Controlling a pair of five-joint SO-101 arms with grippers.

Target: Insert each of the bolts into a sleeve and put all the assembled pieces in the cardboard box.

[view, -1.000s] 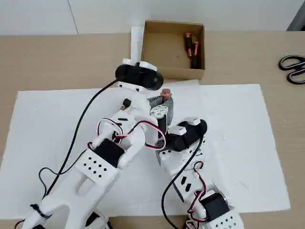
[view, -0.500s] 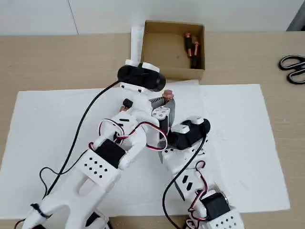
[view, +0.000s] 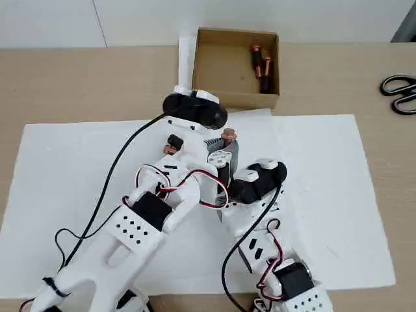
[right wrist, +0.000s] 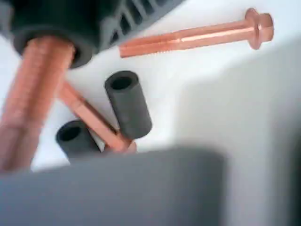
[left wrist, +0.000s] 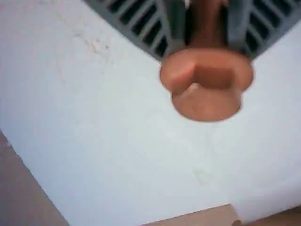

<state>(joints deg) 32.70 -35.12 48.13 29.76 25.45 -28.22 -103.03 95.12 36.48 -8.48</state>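
My left gripper [view: 223, 141] is shut on a copper bolt [left wrist: 207, 84], whose flanged head sticks out between the grey ribbed fingers [left wrist: 134, 19]. Just in front of it, my right gripper [view: 223, 164] is shut on a black sleeve [right wrist: 87, 49]. The bolt's threaded shank [right wrist: 33, 108] passes through this sleeve and comes out the other side. On the white paper beneath lie a loose bolt [right wrist: 197, 33], two loose black sleeves [right wrist: 128, 103] [right wrist: 73, 136] and another bolt [right wrist: 94, 123] between them. The cardboard box [view: 214, 65] at the back holds two assembled pieces [view: 261, 62].
A white paper sheet [view: 325, 182] covers the middle of the wooden table. Black-handled scissors [view: 400, 91] lie at the far right edge. A white strip [view: 186, 55] leans against the box's left wall. Both arms crowd the centre, just short of the box.
The left arm's wrist has shifted slightly right and toward the right gripper, carrying the bolt head with it. The right arm has barely moved.
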